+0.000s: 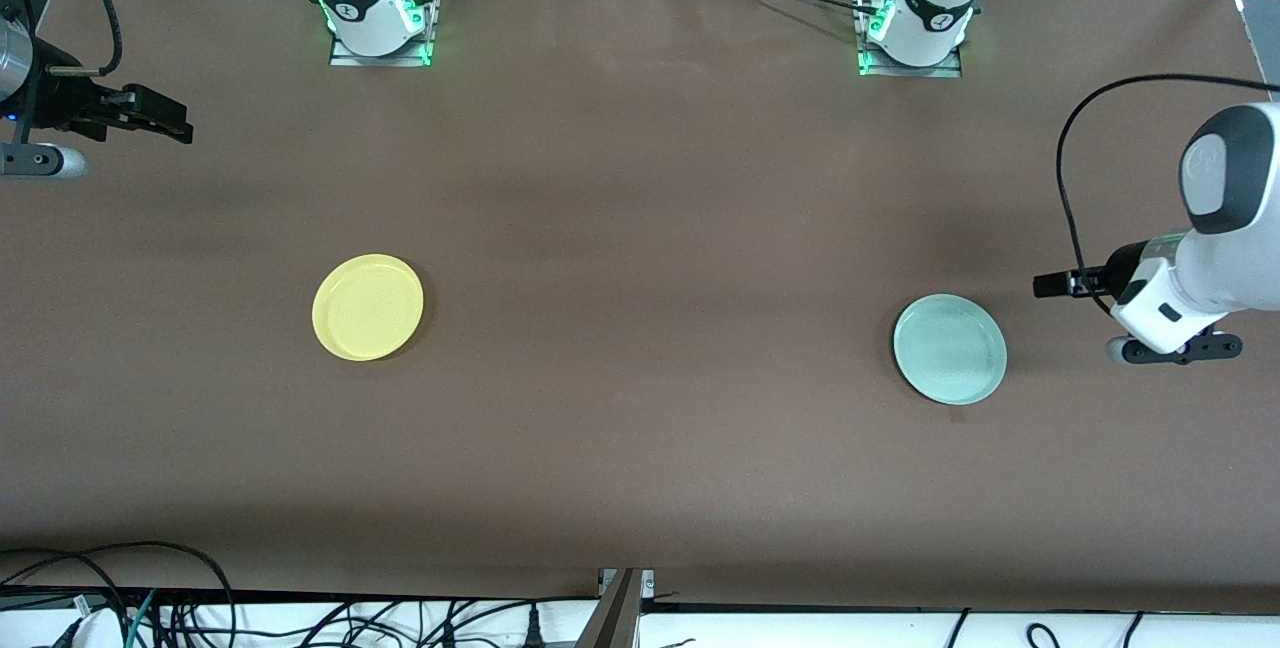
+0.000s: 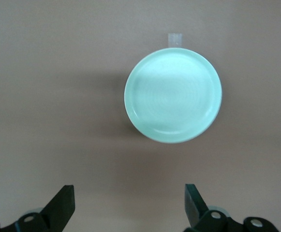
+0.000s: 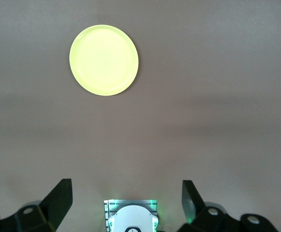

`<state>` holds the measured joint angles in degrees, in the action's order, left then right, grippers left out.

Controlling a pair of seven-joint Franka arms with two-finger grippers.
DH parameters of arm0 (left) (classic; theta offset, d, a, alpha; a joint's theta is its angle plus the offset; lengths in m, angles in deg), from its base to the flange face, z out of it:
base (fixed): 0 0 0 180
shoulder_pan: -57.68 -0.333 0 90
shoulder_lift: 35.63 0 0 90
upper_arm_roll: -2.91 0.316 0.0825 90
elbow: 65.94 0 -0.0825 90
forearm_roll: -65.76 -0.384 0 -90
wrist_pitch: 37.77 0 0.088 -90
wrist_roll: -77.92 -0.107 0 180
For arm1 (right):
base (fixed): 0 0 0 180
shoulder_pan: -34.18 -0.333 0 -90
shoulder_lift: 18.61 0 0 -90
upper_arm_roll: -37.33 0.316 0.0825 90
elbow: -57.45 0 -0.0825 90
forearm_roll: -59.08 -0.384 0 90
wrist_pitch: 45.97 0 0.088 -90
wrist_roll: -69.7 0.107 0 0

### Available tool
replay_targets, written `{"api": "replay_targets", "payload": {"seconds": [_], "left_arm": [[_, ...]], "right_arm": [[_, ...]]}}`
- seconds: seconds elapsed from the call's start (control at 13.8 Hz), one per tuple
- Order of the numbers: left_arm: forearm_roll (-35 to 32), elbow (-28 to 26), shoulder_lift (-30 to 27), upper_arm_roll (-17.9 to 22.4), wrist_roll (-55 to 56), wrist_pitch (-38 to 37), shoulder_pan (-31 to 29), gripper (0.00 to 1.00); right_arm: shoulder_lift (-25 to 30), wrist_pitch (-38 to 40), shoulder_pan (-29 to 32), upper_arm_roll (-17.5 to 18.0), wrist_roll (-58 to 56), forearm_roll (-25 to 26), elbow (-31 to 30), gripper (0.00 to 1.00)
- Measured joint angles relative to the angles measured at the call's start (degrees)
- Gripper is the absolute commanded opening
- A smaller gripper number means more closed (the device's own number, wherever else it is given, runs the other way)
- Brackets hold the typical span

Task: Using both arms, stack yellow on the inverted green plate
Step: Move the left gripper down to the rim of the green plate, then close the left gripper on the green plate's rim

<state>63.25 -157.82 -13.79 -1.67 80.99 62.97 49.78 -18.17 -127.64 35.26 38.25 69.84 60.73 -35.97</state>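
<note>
The left gripper [image 2: 129,205], jaws spread, is hovering beside the green plate [image 1: 950,348] at its three o'clock, rim-up, while the right gripper [image 3: 126,203], also spread, is waiting well apart from the yellow plate [image 1: 368,307].

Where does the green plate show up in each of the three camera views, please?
Front view: the green plate lies on the brown table toward the left arm's end, beside the left gripper.
Left wrist view: it lies rim-up above the open fingers, upper middle.
Right wrist view: not in it; only the yellow plate.
Shared landmark: the brown tabletop.
</note>
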Motion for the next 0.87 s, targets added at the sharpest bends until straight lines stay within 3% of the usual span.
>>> {"api": "replay_targets", "payload": {"seconds": [0.51,0.8,0.87], "left_arm": [[-0.03,-21.03,1.57,0.08,0.39,30.25,-3.48,1.0],[-0.03,-22.61,5.53,0.05,1.0,35.81,-3.6,1.0],[-0.03,-22.53,6.18,0.05,1.03,36.59,-3.67,0.92]], "right_arm": [[0.0,0.0,0.01,-0.01,0.0,0.0,0.01,1.0],[0.0,0.02,0.01,-0.03,0.0,0.0,0.02,1.0],[0.0,0.02,0.01,-0.03,0.0,0.0,0.02,1.0]]}}
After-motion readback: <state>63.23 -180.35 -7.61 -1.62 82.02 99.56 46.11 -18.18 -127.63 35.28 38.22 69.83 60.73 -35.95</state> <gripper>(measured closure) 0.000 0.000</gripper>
